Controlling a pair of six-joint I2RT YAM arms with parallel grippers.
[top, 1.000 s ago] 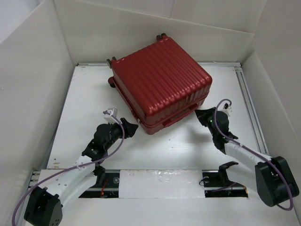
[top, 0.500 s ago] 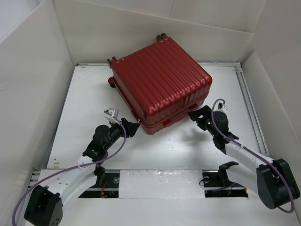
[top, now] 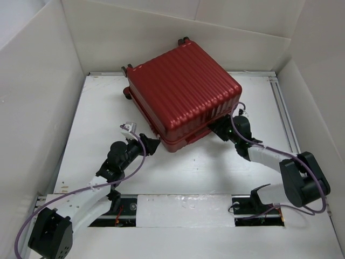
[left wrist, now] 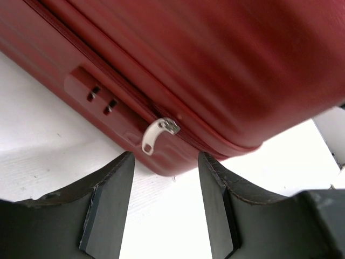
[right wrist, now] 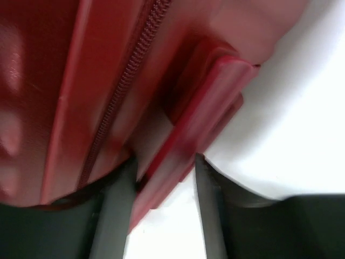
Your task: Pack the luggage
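The luggage (top: 180, 91) is a dark-red ribbed hard-shell suitcase lying closed and flat at the back middle of the table, small dark wheels at its far edge. My left gripper (top: 151, 145) is open just short of its near-left corner. In the left wrist view (left wrist: 164, 189) a silver zipper pull (left wrist: 156, 133) hangs just above the gap between the fingers. My right gripper (top: 218, 128) is open against the near-right side. In the right wrist view (right wrist: 161, 199) its fingers straddle the red side handle (right wrist: 188, 135), beside the zipper line (right wrist: 126, 81).
White walls (top: 32, 108) stand close on the left, back and right. A metal rail (top: 285, 118) runs along the table's right edge. The arm bases and a white bar (top: 183, 210) sit at the near edge.
My right gripper has moved left and forward to the suitcase's near-right side, its fingers now around the side handle. My left gripper has edged slightly closer to the near-left corner.
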